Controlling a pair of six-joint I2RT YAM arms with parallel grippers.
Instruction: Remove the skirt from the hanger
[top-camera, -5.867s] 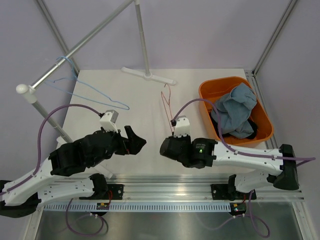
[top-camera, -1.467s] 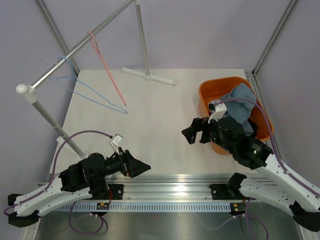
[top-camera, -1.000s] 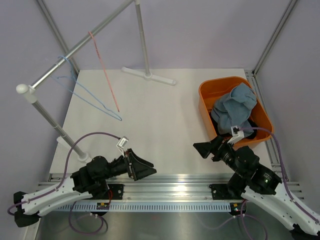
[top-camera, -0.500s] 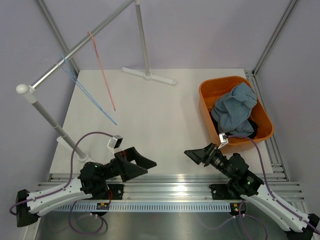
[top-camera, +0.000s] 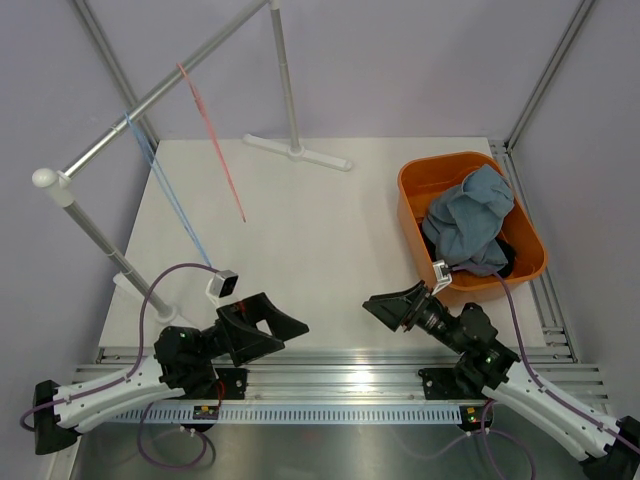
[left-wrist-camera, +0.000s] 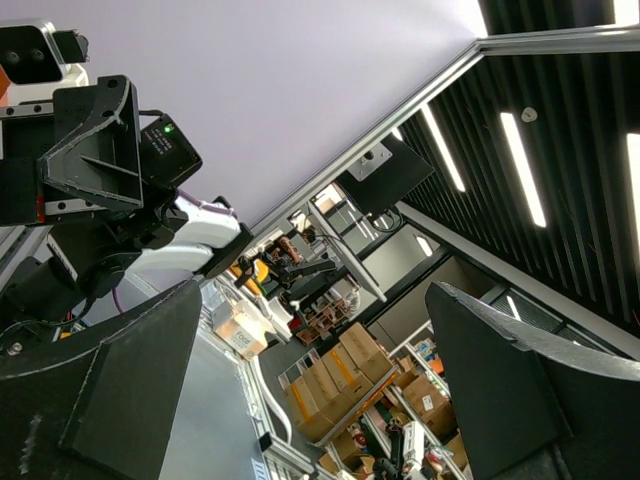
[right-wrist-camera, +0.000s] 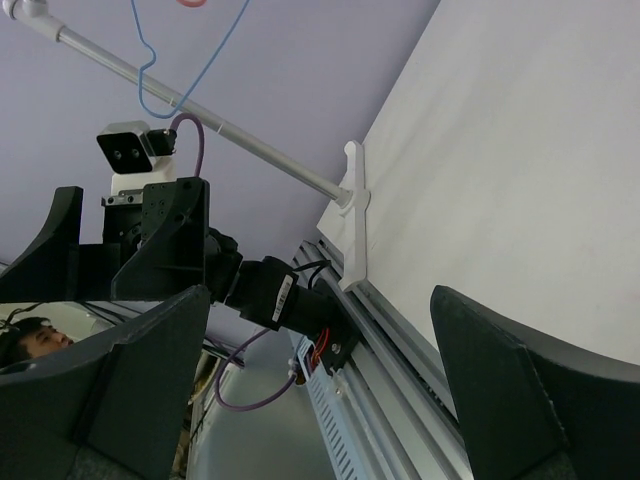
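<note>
The desk (top-camera: 320, 230) stretches ahead of both pairs of fingers, with the rack (top-camera: 170, 85) well beyond the left fingers (top-camera: 280, 322). The bin (top-camera: 440, 162) sits just beyond the right fingers (top-camera: 392, 305), and the skirt (top-camera: 468, 225) is heaped inside it — apparently off its hanger. Both pairs are spread and hold nothing. The risks seem slight: the skirt mounds above the rim, so a careless right-arm sweep could drag it out. A left reach could knock the pink hanger (top-camera: 213, 145) or blue hanger (top-camera: 172, 198) down.
</note>
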